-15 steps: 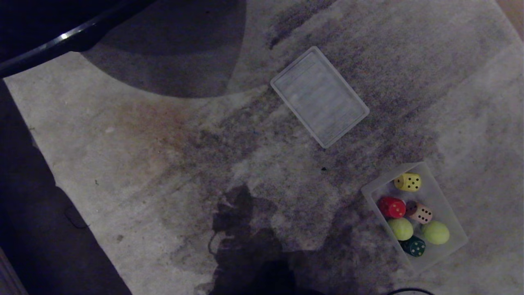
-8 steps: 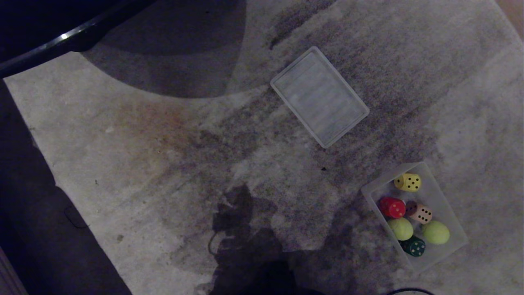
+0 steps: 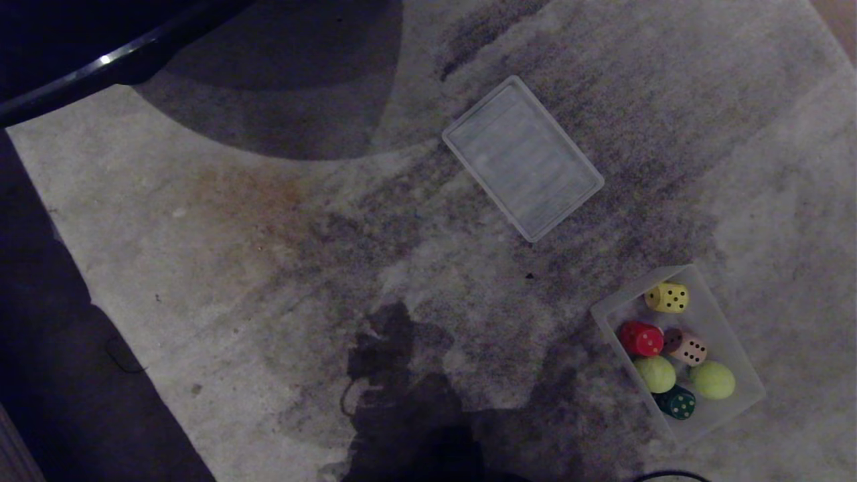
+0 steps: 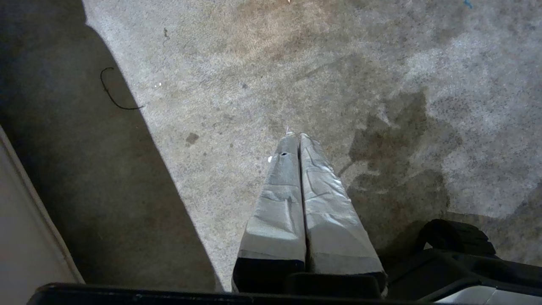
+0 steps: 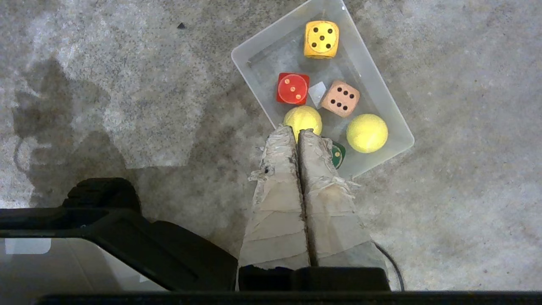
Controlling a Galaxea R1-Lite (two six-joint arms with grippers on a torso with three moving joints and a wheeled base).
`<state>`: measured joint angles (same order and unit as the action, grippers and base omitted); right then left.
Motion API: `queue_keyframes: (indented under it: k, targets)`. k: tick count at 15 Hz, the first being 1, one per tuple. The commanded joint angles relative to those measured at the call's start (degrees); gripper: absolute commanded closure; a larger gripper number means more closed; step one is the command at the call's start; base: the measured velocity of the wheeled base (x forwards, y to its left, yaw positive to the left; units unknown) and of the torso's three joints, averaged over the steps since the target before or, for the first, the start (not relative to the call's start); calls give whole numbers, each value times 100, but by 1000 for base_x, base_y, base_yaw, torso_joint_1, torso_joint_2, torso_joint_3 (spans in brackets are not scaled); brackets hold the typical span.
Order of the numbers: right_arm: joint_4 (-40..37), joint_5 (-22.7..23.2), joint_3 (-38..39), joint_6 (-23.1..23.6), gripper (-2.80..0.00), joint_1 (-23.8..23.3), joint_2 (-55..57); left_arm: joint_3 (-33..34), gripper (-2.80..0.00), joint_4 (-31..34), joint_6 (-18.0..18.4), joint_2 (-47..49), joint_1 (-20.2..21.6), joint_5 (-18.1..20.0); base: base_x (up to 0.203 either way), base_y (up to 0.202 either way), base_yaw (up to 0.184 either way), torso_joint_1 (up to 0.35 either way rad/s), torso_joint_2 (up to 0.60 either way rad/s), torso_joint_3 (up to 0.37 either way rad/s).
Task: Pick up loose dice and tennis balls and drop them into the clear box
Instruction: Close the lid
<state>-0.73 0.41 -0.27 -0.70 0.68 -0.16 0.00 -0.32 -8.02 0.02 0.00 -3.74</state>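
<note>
The clear box [image 3: 733, 335] [image 5: 381, 101] sits on the carpet at the lower right of the head view. Inside it lie a yellow die [image 3: 667, 297] [image 5: 321, 39], a red die [image 3: 641, 339] [image 5: 292, 88], a light pink die [image 3: 688, 347] [image 5: 340, 98], a dark green die [image 3: 677, 403] [image 5: 338, 154] and two tennis balls [image 3: 655, 373] [image 5: 366, 132]. My right gripper [image 5: 298, 129] hangs shut and empty above the box's near edge, partly covering the green die. Over bare carpet, my left gripper [image 4: 296, 135] is shut and empty too. Neither arm shows in the head view.
A flat clear lid [image 3: 522, 157] lies on the carpet beyond the box. A dark curved object [image 3: 100, 63] crosses the top left corner. The carpet's edge [image 3: 120, 321] runs down the left side onto dark floor. A black cable [image 5: 387, 262] lies near the right arm.
</note>
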Motion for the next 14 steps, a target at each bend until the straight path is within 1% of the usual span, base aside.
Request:
queue_keyframes:
  k: [1, 4, 14]
  targets:
    - [-6, 2, 0, 0, 0, 2, 16, 0, 0, -12, -24, 6, 0, -4, 0, 0, 0, 0, 0, 0]
    - [3, 2, 0, 0, 0, 2, 16, 0, 0, -12, -24, -1, 0, -4, 0, 0, 0, 2, 2, 49]
    - [2, 2, 0, -1, 0, 2, 16, 0, 0, -12, -42, 6, 0, -4, 0, 0, 0, 4, 2, 202]
